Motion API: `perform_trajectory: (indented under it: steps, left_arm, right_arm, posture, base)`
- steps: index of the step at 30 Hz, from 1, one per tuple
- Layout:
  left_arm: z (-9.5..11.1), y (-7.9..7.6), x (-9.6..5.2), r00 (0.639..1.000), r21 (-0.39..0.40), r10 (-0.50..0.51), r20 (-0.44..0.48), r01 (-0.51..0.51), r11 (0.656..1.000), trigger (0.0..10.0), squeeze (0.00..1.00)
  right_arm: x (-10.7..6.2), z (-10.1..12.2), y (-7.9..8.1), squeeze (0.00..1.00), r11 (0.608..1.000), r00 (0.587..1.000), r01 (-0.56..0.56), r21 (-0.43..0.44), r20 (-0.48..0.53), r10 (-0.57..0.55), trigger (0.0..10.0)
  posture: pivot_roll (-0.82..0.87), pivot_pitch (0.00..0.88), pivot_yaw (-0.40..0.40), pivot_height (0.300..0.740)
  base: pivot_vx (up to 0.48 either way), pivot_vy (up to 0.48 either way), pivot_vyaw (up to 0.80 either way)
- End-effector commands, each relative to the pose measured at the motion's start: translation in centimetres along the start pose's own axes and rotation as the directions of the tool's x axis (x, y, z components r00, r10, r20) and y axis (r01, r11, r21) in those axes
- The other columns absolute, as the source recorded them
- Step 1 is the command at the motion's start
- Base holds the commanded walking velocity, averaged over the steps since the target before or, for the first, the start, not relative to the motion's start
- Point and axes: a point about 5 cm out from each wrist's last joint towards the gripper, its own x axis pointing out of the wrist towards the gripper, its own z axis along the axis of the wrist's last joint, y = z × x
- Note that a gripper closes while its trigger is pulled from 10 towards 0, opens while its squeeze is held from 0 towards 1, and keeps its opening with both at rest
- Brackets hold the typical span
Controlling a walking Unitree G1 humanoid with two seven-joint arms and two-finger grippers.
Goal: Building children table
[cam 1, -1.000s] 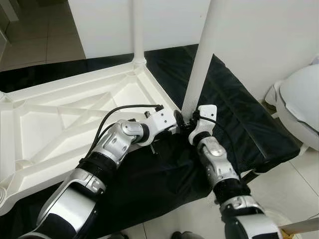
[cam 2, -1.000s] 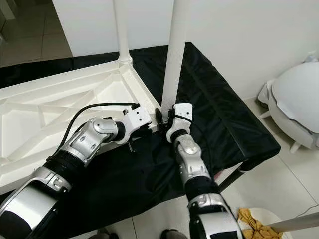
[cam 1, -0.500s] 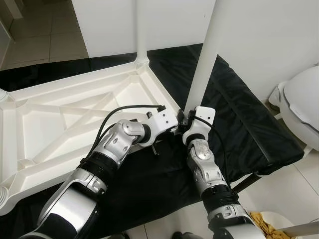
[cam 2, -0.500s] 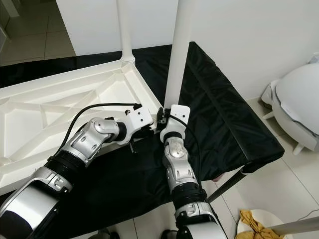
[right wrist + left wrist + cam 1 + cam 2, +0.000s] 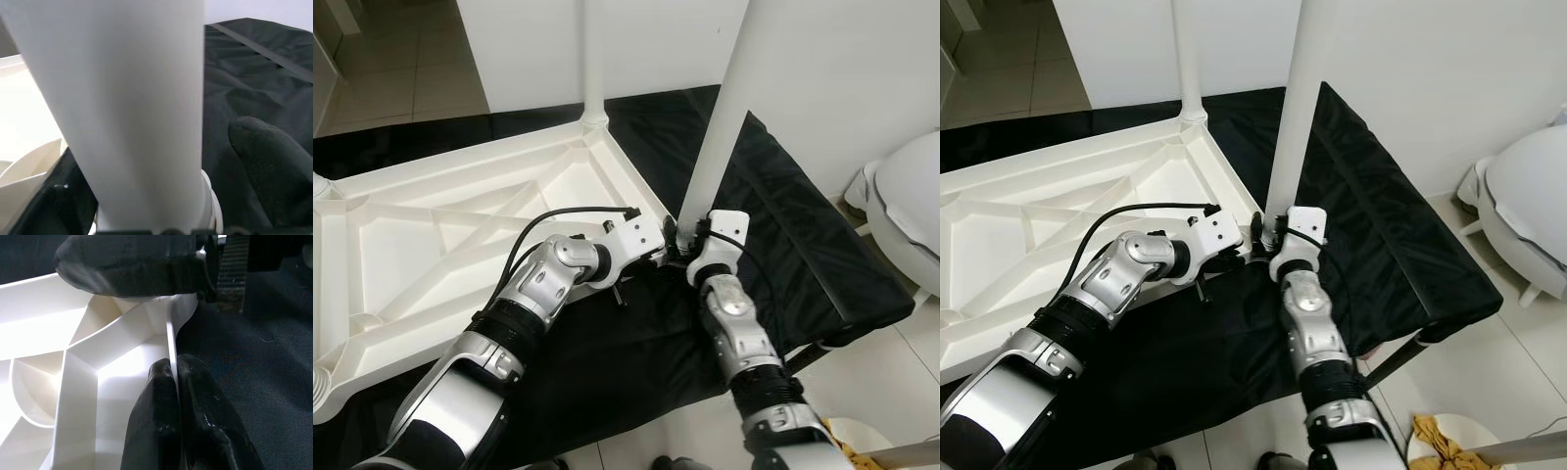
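While the white plastic tabletop [image 5: 460, 225] lies upside down on a black cloth [image 5: 783, 245], its ribbed underside faces up, a web of thin moulded walls and triangular pockets with a smooth matt sheen. Two round, plain white legs stand upright from its right-hand corners, long axes vertical: the far leg [image 5: 594, 59] in its socket, and the near leg [image 5: 1295, 108] rising at the near right corner, leaning slightly to the right. At that corner the left gripper [image 5: 658, 257] reaches in from the left; in its wrist view its black fingers [image 5: 161, 421] are pressed together on the thin edge wall of the tabletop, pinching it. The right gripper [image 5: 1273, 233] comes up from the near side to the base of the near leg, its rubbery fingers [image 5: 271, 166] spread to either side of the tube, the right-hand one standing clear of it. White tiled floor and a white rounded object [image 5: 911, 211] sit to the right.
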Motion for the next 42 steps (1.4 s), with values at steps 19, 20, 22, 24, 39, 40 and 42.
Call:
perform_trajectory:
  steps: [19,20,22,24,39,40,42]
  left_arm:
    - [-1.6,-0.4,-0.3,0.997,-0.004,-0.009,-0.082,0.008,1.000,10.0,0.00]
    - [-1.6,-0.4,-0.3,0.997,-0.004,-0.008,-0.081,0.008,1.000,10.0,0.00]
    - [-1.6,-0.4,-0.4,0.997,-0.005,-0.008,-0.080,0.008,1.000,10.0,0.00]
    - [-1.6,-0.4,-0.6,0.997,-0.004,-0.007,-0.082,0.007,1.000,10.0,0.00]
    - [-1.7,-0.3,-0.7,0.996,-0.012,0.012,-0.084,-0.013,1.000,10.0,0.00]
    - [-1.7,-0.3,-0.8,0.996,-0.012,0.013,-0.084,-0.014,1.000,10.0,0.00]
    - [-1.7,-0.2,-0.8,0.996,-0.011,0.015,-0.085,-0.016,1.000,10.0,0.00]
  right_arm:
    - [-0.6,-1.3,-4.5,0.00,0.869,0.867,-0.495,-0.001,-0.071,0.493,10.0]
    - [-0.6,-1.3,-4.6,0.00,0.863,0.860,-0.506,-0.004,-0.075,0.504,10.0]
    - [-0.4,-1.0,-4.7,0.00,0.857,0.855,-0.516,-0.003,-0.072,0.514,10.0]
    - [0.0,-0.4,-4.8,0.00,0.847,0.846,-0.532,-0.007,-0.056,0.531,10.0]
    - [1.0,0.5,-4.1,0.00,0.775,0.775,-0.632,-0.002,-0.033,0.632,0.0]
    - [0.9,0.5,-4.1,0.00,0.771,0.770,-0.637,-0.002,-0.039,0.636,0.0]
    - [0.9,0.3,-4.1,0.00,0.766,0.764,-0.643,0.001,-0.054,0.642,0.0]
  posture:
    - [-0.03,0.105,0.033,0.740]
    - [-0.03,0.105,0.033,0.740]
    - [-0.02,0.102,0.033,0.740]
    - [-0.02,0.097,0.031,0.740]
    - [0.00,0.100,0.011,0.740]
    - [0.00,0.100,0.011,0.740]
    - [0.00,0.101,0.011,0.740]
  base:
    - [0.000,0.000,0.00]
    - [0.000,0.000,0.00]
    - [0.000,0.000,0.00]
    - [0.000,0.000,0.00]
    - [0.000,0.000,0.00]
    - [0.000,0.000,0.00]
    - [0.000,0.000,0.00]
